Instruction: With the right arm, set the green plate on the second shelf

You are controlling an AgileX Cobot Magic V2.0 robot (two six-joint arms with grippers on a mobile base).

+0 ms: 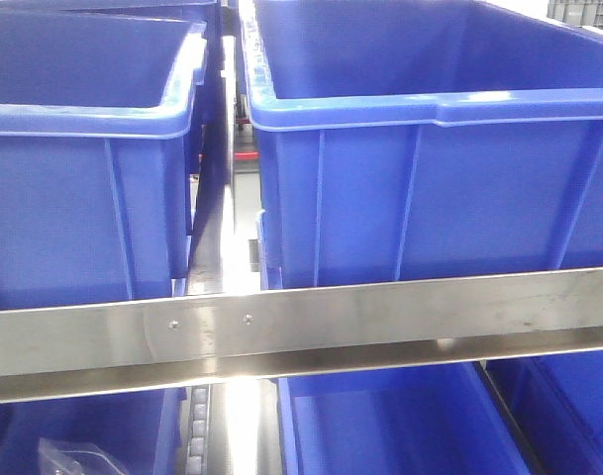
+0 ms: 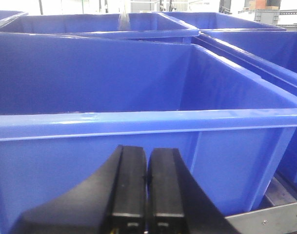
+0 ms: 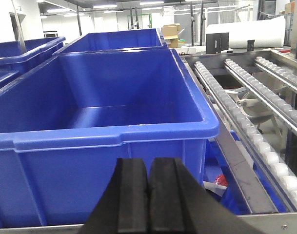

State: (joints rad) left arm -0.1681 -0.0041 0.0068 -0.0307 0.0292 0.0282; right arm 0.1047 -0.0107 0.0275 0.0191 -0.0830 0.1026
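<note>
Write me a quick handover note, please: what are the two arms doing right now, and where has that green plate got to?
Left gripper: jaws shut, holding nothing, facing a blue bin.
Right gripper: jaws shut, holding nothing, facing another blue bin beside roller tracks.
Green plate: not in any view, so I cannot say where it is.
Done: nothing that shows.
Left: find the plate, pick it up with the right arm, set it on the second shelf.

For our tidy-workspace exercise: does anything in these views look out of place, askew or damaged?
Nothing looks damaged or spilled. The blue bins sit squarely behind the steel rail. Both grippers, left and right, are shut on nothing. The one oddity is that no green plate shows in any view.
</note>
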